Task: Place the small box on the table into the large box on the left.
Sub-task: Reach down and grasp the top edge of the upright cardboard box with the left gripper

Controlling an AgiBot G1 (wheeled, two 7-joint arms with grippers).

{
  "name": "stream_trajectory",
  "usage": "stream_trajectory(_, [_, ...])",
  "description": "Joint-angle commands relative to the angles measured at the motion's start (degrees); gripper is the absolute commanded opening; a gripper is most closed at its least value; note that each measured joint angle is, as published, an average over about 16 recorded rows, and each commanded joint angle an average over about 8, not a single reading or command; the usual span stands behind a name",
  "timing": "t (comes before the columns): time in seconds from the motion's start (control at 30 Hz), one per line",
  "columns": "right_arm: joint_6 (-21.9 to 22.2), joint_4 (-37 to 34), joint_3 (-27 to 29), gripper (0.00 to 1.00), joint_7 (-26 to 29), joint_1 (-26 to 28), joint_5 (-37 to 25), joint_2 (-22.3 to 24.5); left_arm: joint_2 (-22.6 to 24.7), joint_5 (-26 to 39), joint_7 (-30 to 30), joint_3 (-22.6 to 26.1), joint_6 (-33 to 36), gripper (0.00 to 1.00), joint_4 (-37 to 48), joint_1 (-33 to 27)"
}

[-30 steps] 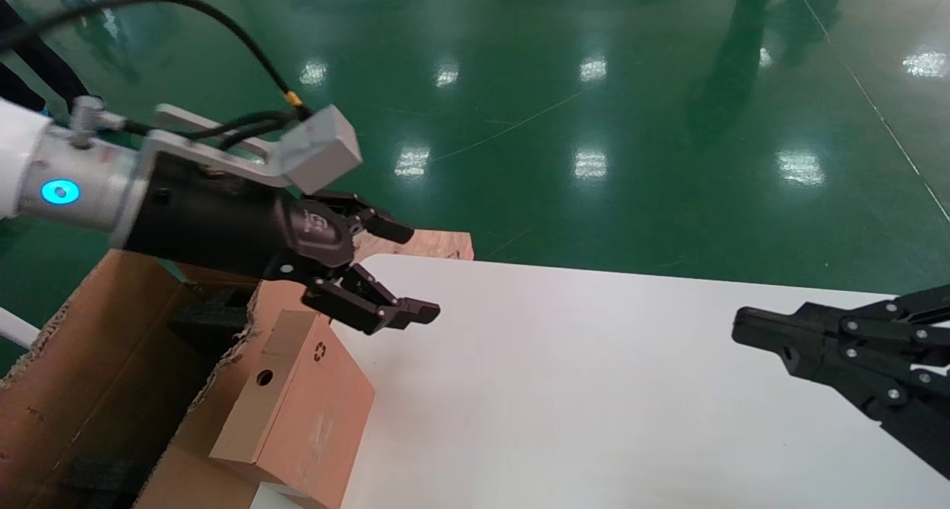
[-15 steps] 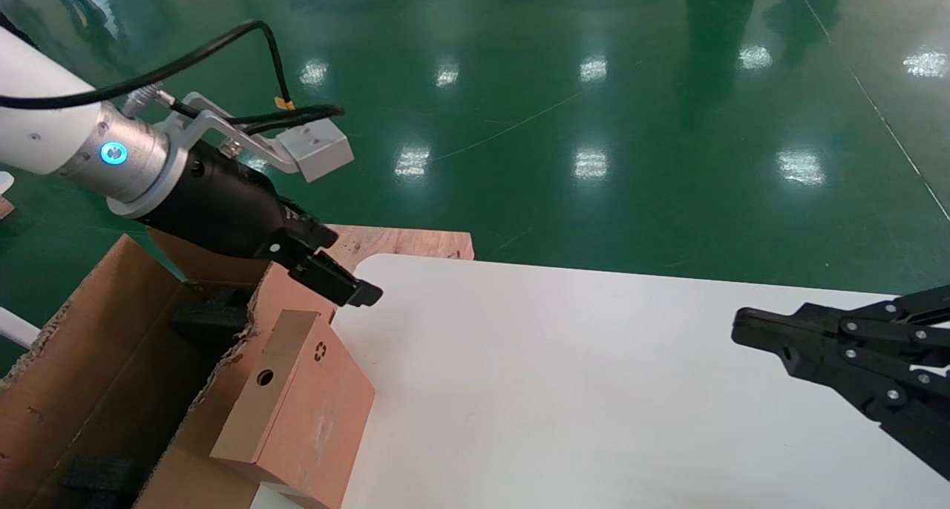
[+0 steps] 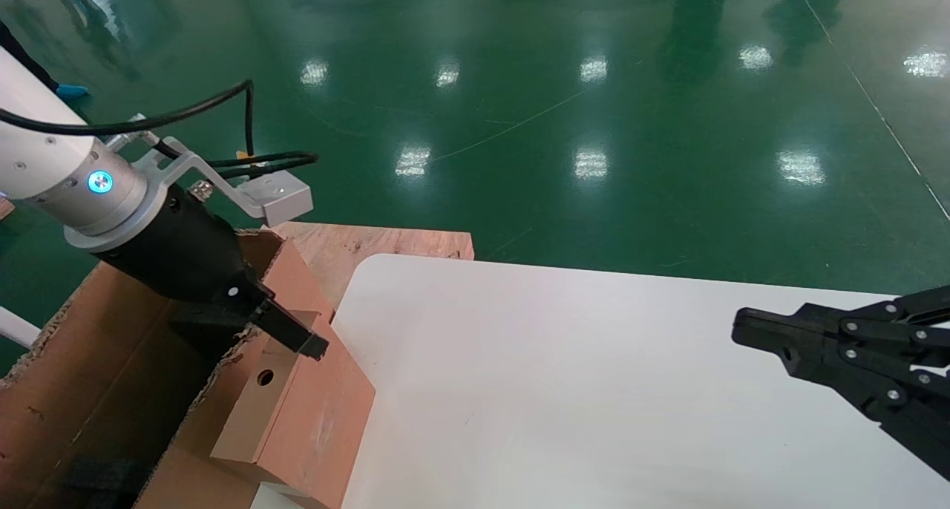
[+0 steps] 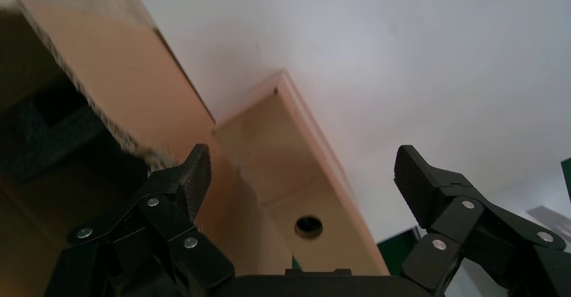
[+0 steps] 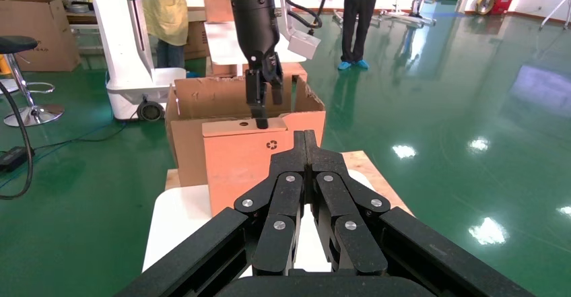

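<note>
The small box (image 3: 297,412) stands on edge at the table's (image 3: 594,390) left rim, its narrow holed side up, leaning against the large box (image 3: 89,390). My left gripper (image 3: 291,332) points down just above that holed side, open, with nothing held. In the left wrist view its fingers (image 4: 192,176) stand wide apart over the small box (image 4: 289,155). The right wrist view shows the left gripper (image 5: 264,108) above the small box (image 5: 249,155), with the large box (image 5: 202,102) behind. My right gripper (image 3: 742,327) hovers shut over the table's right side, also seen as the right gripper (image 5: 304,139).
A light wooden board (image 3: 393,242) juts out behind the table's far left corner. Black foam (image 3: 200,323) lies inside the large box. Green floor surrounds the table. People and another robot base (image 5: 135,75) stand far behind the large box.
My left gripper swung left and down, from over the table's corner to just above the small box's holed top, now pointing downward. The right arm and the small box stayed put.
</note>
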Motion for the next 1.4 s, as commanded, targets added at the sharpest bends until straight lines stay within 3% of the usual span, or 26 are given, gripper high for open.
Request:
stream_trajectory(0.03, [0.0,0.0,0.0,0.0,0.0,0.0,0.0,0.0,0.2,-0.8,-1.1,3.2,-0.1,1.0,-0.1,-1.6])
stream_trajectory(0.43, [0.0,0.0,0.0,0.0,0.0,0.0,0.0,0.0,-0.2,-5.5,-3.7,10.6,-1.7,1.0,0.8,-4.3])
stream_trajectory(1.4, [0.0,0.0,-0.1,0.0,0.0,0.0,0.0,0.0,1.6,-3.3,-6.6,13.7,-6.1,1.0,0.6,-1.3])
